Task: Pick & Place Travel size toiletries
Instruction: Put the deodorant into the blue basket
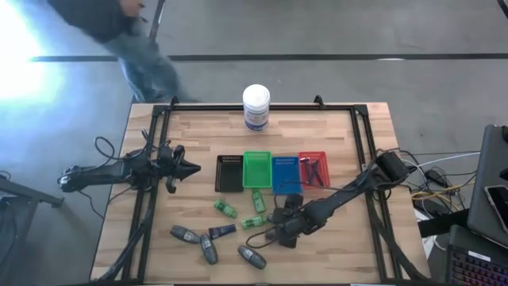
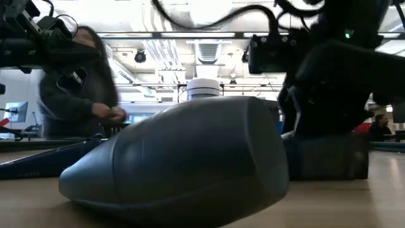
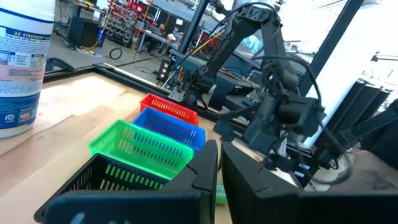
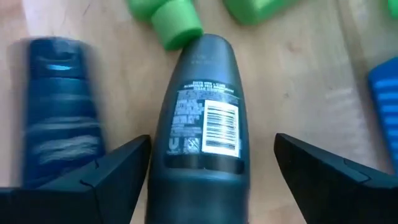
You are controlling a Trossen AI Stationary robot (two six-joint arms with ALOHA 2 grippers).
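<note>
My right gripper (image 1: 275, 233) is open and low over the table, near the trays. In the right wrist view its fingers (image 4: 121, 171) stand on either side of a grey oval mini bottle (image 4: 202, 124) that lies flat with its barcode label up. Whether a finger touches the bottle I cannot tell. A dark navy tube (image 4: 59, 118) lies beside it, and a green packet's cap (image 4: 177, 25) lies just beyond. More green packets (image 1: 225, 208), a navy tube (image 1: 222, 231) and grey bottles (image 1: 185, 234) lie on the near half of the table. My left gripper (image 1: 190, 168) is shut and waits left of the black tray.
Black (image 1: 230, 173), green (image 1: 256, 169), blue (image 1: 286, 173) and red (image 1: 313, 168) trays stand in a row mid-table. A white jar (image 1: 256, 107) stands at the far edge. A grey bottle (image 2: 190, 158) fills the low view's foreground. A person (image 2: 82, 82) moves behind the table's far left corner.
</note>
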